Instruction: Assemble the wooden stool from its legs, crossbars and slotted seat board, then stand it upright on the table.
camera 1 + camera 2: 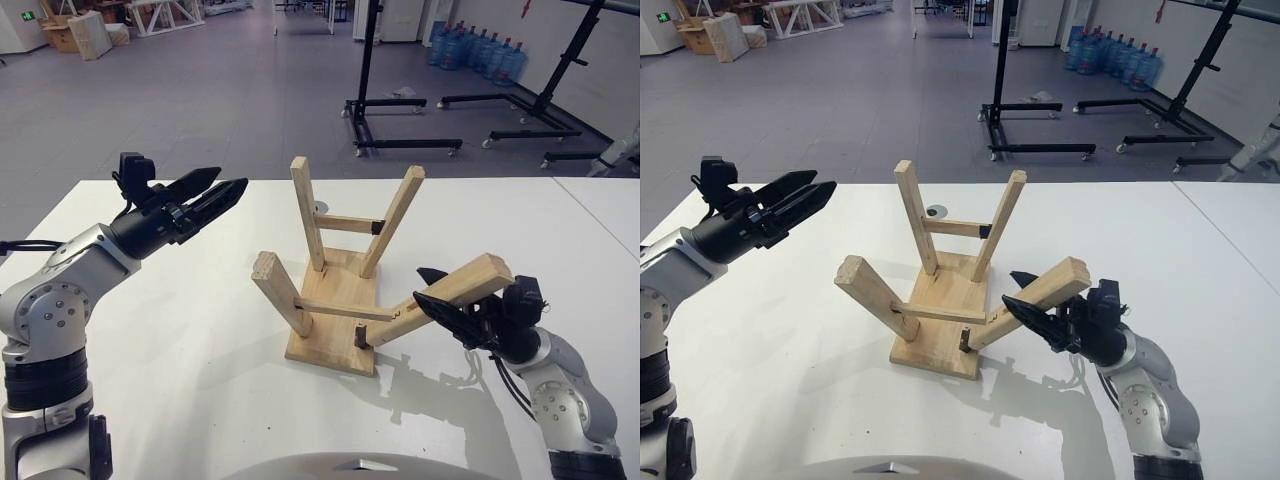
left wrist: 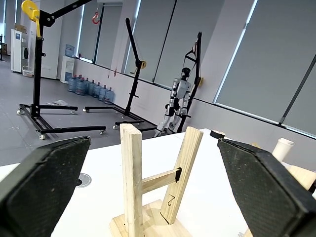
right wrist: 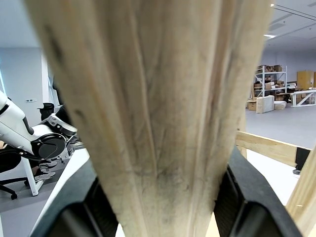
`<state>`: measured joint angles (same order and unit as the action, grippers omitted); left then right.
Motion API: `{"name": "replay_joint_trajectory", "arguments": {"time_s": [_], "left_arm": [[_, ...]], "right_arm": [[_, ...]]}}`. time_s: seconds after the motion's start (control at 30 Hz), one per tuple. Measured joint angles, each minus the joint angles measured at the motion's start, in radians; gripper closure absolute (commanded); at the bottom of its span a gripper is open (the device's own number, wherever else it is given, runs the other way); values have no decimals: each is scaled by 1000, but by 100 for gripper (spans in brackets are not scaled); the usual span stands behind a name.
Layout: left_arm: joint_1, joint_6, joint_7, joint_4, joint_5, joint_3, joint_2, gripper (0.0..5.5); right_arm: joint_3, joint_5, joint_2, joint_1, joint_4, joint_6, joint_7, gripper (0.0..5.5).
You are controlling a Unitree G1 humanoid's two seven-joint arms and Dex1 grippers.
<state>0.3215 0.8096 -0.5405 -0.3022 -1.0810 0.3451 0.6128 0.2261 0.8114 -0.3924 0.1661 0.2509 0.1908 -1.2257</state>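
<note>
The wooden stool lies upside down mid-table, its seat board (image 1: 335,322) flat and four legs pointing up. The two far legs (image 1: 307,212) stand nearly upright with a crossbar (image 1: 345,225) between them. The two near legs splay outward, with another crossbar (image 1: 345,310) fixed only to the left one. My right gripper (image 1: 427,287) is shut on the near right leg (image 1: 470,280), with a finger (image 3: 247,197) on each side of the wood (image 3: 153,98). My left gripper (image 1: 231,179) hangs open above the table, left of the stool. Its pads (image 2: 44,182) frame the far legs (image 2: 131,177) from a distance.
A small grey disc (image 1: 320,209) lies on the white table (image 1: 180,330) just behind the stool. A second table (image 1: 610,210) adjoins on the right. Bare tabletop lies left of and in front of the stool. Black wheeled stands (image 1: 400,110) are on the floor beyond.
</note>
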Motion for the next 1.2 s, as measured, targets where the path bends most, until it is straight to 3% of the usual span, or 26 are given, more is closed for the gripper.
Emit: {"name": "replay_joint_trajectory", "arguments": {"time_s": [0.67, 1.2], "left_arm": [[-1, 2, 2, -8, 0, -9, 0, 79], [-6, 3, 43, -45, 18, -28, -11, 79]], "right_arm": [[-33, -32, -9, -17, -28, -68, 0, 339], [-124, -131, -19, 37, 37, -217, 45, 339]]}}
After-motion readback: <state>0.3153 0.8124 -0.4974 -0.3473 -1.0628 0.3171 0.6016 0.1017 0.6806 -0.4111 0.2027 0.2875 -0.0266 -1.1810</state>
